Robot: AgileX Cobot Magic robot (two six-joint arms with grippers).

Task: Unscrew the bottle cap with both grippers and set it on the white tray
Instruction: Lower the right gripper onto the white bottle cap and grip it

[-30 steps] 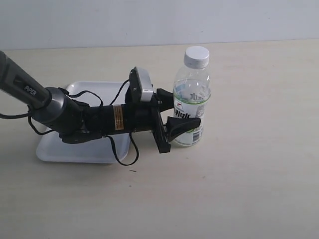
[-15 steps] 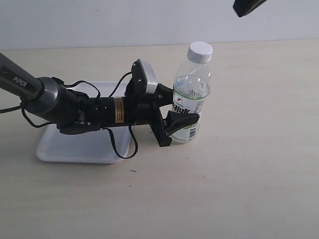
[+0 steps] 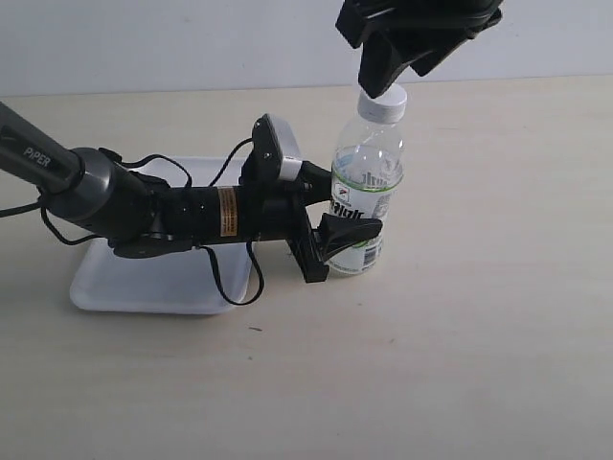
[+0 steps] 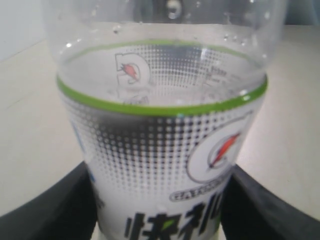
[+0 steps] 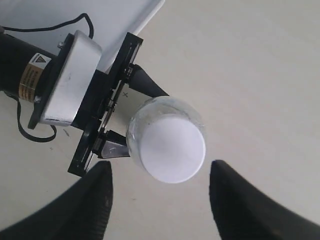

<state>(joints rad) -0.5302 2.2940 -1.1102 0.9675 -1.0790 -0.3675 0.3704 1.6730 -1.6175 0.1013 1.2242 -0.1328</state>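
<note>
The clear bottle with its white and green label stands upright on the table, leaning slightly, and fills the left wrist view. My left gripper is shut on the bottle's lower body, one finger on each side. The white bottle cap sits on the neck. My right gripper hangs open just above the cap. In the right wrist view the cap lies below, between the spread fingers of that gripper. The white tray lies under the left arm, also seen as a corner of the tray.
The grey "PiPER" arm with its cables stretches from the left edge across the tray. A pale wall runs along the back of the beige table.
The right gripper has come down from the top edge to just above the cap. The left gripper has stayed shut on the bottle; over the second it shifted the bottle slightly and tilted it.
</note>
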